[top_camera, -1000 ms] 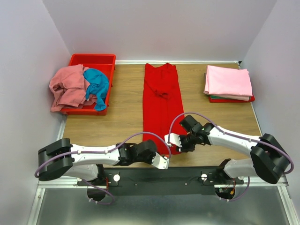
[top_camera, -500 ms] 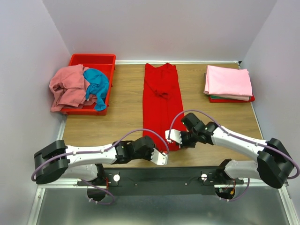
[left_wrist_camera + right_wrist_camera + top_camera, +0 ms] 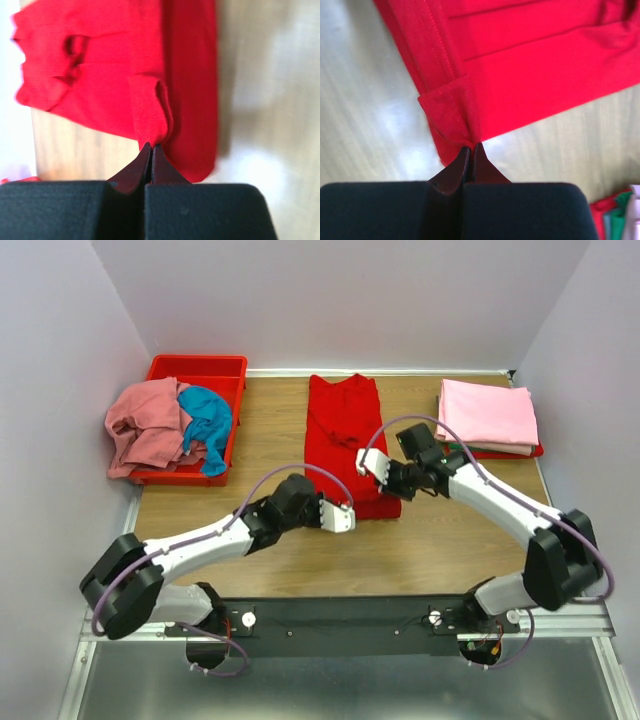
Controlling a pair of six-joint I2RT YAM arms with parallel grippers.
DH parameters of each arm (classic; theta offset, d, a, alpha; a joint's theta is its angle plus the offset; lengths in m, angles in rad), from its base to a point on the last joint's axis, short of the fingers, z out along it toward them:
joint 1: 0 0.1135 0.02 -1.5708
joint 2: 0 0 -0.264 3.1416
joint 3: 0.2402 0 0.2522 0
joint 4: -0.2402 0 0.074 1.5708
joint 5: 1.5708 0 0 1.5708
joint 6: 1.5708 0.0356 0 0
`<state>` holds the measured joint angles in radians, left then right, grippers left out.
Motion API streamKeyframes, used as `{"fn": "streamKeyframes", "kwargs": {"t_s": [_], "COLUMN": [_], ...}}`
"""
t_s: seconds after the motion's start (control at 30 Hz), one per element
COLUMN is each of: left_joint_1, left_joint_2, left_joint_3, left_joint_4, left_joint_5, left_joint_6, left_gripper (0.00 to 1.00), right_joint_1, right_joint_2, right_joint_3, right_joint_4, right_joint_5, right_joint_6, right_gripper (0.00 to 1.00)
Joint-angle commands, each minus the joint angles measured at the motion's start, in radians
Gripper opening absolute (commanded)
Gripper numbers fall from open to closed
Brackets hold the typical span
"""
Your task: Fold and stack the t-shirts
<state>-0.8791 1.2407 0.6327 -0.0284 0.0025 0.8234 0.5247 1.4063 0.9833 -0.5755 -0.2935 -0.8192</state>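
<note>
The bright red t-shirt (image 3: pixel 345 435) lies mid-table as a narrow strip, its near end lifted and carried over itself. My left gripper (image 3: pixel 345 517) is shut on that hem's left corner; in the left wrist view the cloth (image 3: pixel 150 95) is pinched at the fingertips (image 3: pixel 151 147). My right gripper (image 3: pixel 372 462) is shut on the right corner, and red cloth (image 3: pixel 530 60) bunches at its fingertips (image 3: pixel 471 147). A folded stack topped by a light pink t-shirt (image 3: pixel 487 414) sits back right. Salmon pink (image 3: pixel 145 425) and teal blue (image 3: pixel 208 422) t-shirts are heaped at the left.
A rigid red bin (image 3: pixel 215 371) at the back left holds the loose heap, which spills over its left rim. White walls close in the table on three sides. Bare wood (image 3: pixel 440 540) shows near the arms' bases. The stack's red and green edges (image 3: pixel 615 212) show in the right wrist view.
Both grippers have carried the red t-shirt's near hem away from the table's front edge toward the back, doubling the strip. The right gripper shut on the cloth during this second.
</note>
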Motion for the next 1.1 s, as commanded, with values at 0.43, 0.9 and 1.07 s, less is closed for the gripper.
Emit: {"fn": "streamKeyframes", "kwargs": {"t_s": [0.43, 0.9, 1.07], "left_joint_1": [0.324, 0.374, 0.376], "left_joint_2": [0.508, 0.623, 0.651], "left_joint_3": [0.487, 0.564, 0.585], "left_joint_4": [0.116, 0.148, 0.157], "left_joint_5": [0.238, 0.251, 0.238], "left_joint_6": [0.112, 0.088, 0.073], "left_gripper": [0.0, 0.0, 0.0], "right_joint_1": [-0.161, -0.17, -0.172], "right_joint_2": [0.584, 0.746, 0.761], "right_joint_3": [0.639, 0.802, 0.821], "right_joint_4": [-0.012, -0.012, -0.012], "right_joint_5": [0.077, 0.085, 0.106], "right_joint_6": [0.126, 0.183, 0.206], "right_gripper": [0.0, 0.0, 0.07]}}
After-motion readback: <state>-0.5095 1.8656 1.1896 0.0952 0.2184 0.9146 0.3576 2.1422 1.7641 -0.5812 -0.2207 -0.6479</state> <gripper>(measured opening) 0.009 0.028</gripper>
